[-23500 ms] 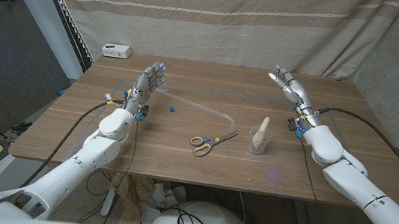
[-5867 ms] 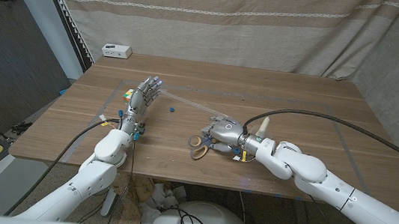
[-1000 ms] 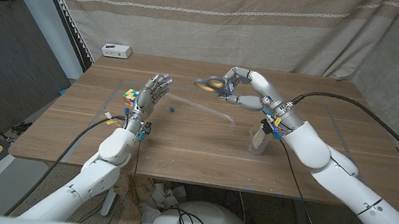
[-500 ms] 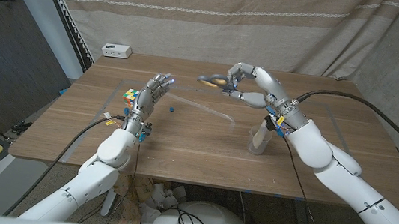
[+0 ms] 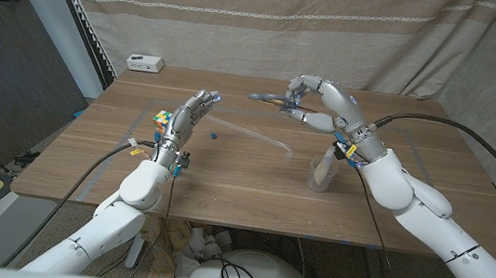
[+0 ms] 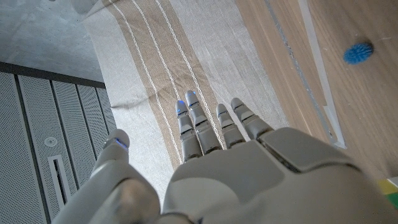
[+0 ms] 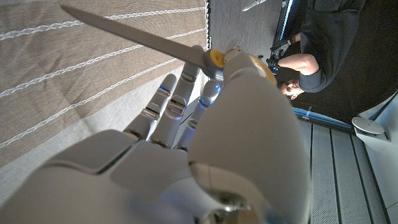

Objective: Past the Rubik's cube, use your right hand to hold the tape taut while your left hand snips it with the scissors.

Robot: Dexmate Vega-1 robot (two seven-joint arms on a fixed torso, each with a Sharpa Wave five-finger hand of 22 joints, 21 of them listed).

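Raised above the desk (image 5: 253, 172), the scissors (image 5: 269, 98) are gripped by the right hand (image 5: 319, 104); the left hand (image 5: 191, 114) is spread empty beside the Rubik's cube (image 5: 163, 122). Tape (image 5: 253, 137) should be approached squarely.

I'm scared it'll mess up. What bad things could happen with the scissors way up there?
The right hand holds the scissors up in the air, though the task wants them in the left hand. A handover above the table could drop them, blades first.

The raised blades might also swing into the strip of clear tape lying on the table, or knock the cup near that arm.
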